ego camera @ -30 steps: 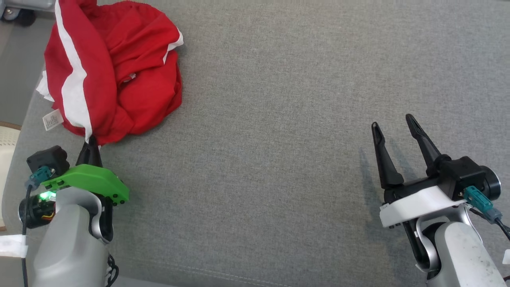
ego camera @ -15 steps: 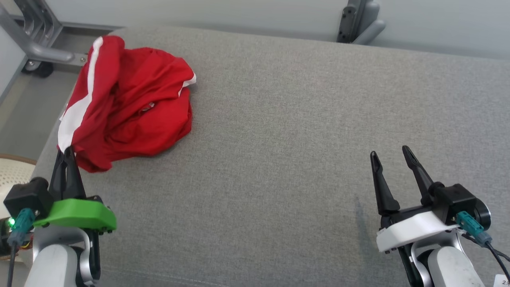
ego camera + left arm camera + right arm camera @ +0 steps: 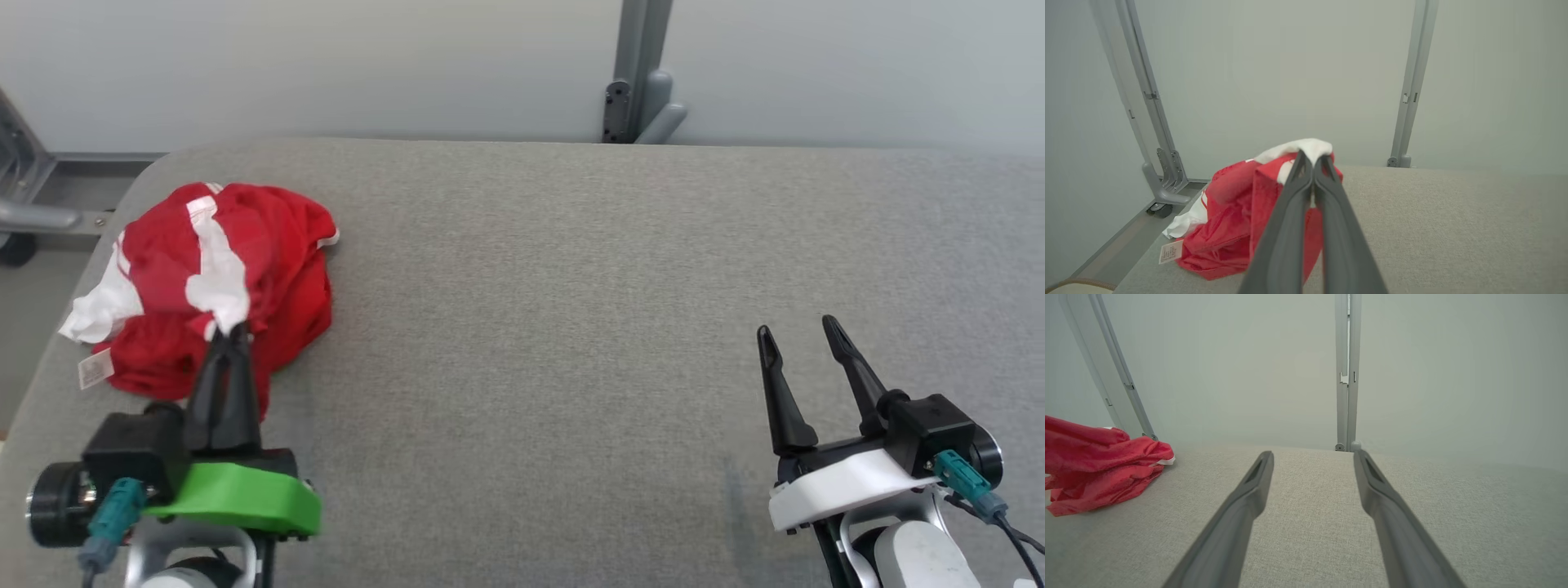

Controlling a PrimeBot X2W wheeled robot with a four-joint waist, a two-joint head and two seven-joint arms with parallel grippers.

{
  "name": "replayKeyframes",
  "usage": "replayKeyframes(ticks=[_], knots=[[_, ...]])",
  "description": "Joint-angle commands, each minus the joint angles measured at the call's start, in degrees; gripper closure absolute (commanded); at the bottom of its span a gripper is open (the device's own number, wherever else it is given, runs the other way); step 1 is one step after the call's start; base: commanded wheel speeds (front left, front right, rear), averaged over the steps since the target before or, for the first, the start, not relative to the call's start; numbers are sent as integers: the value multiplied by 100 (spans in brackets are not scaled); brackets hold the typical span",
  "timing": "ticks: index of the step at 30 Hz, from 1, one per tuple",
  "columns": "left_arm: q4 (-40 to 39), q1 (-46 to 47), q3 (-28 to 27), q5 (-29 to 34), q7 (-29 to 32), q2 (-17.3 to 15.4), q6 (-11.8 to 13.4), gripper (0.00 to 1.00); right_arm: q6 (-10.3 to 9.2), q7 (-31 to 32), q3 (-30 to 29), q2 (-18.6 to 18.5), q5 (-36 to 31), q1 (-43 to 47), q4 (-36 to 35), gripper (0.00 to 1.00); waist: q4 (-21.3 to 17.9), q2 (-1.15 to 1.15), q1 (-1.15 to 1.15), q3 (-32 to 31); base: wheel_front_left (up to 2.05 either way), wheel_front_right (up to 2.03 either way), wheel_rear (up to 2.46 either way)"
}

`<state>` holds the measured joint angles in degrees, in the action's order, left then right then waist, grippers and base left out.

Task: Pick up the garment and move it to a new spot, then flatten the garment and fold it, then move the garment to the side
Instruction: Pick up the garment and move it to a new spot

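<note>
Garment [image 3: 245, 253]: red with white bands, bunched in a heap at the far left corner of the grey pad [image 3: 571, 343], label [image 3: 95, 369] lying out at its left side. No clear long axis while crumpled

Left gripper [image 3: 235, 331]: fingers pressed together, clamped on a white-and-red fold at the near edge of the heap. In the left wrist view the pinched fold sits at the very tips, higher than the rest of the cloth, so that edge looks lifted while the bulk rests on the pad

Pose, left arm: fingers point away from the robot, leaning a touch right, at a shallow angle to the pad

Right gripper [image 3: 796, 325]: fingers apart, nothing between them, at the near right, well apart from the garment, pointing away too

Key relation: heap lies straight ahead of the left tips and far to the left of the right gripper; bare pad opens to the right. Left arm is nearer and has the hold. Judgement: the carry goes rightward toward the middle, bulk trailing below the pinch; a thin hold on one fold could slip
</note>
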<state>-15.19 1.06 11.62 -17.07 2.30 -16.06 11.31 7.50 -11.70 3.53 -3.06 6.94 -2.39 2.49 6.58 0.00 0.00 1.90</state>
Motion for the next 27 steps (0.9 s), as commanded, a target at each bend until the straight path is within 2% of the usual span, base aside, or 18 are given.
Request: replayKeyframes(ticks=[1, 8, 14, 15, 22, 27], knots=[[-2, 126, 141, 56, 58, 52, -88, 100, -2, -13, -13, -10, 27, -25, -31, 0, -532, 0, 0, 24, 0, 0, 0], [404, 795, 1014, 158, 255, 405, -532, 100, -2, -64, 38, 9, 125, -229, -62, 0, -1483, 0, 0, 351, 0, 0, 0], [899, 1542, 1517, 205, 227, 884, -742, 100, -2, -144, 141, 15, 268, -436, -12, 0, -2363, 0, 0, 826, 0, 0, 0], [899, 1542, 1517, 205, 227, 884, -742, 100, -2, -144, 141, 15, 268, -436, -12, 0, -2363, 0, 0, 826, 0, 0, 0], [1553, 2370, 1998, 154, 156, 1204, -841, 100, -2, -282, 164, 20, 572, -577, 113, 0, -3082, 0, 0, 1385, 0, 0, 0], [2433, 2677, 2149, -28, 130, 1268, -834, 100, -2, -348, 135, 22, 729, -650, 195, 0, -3213, 0, 0, 1645, 0, 0, 0]])
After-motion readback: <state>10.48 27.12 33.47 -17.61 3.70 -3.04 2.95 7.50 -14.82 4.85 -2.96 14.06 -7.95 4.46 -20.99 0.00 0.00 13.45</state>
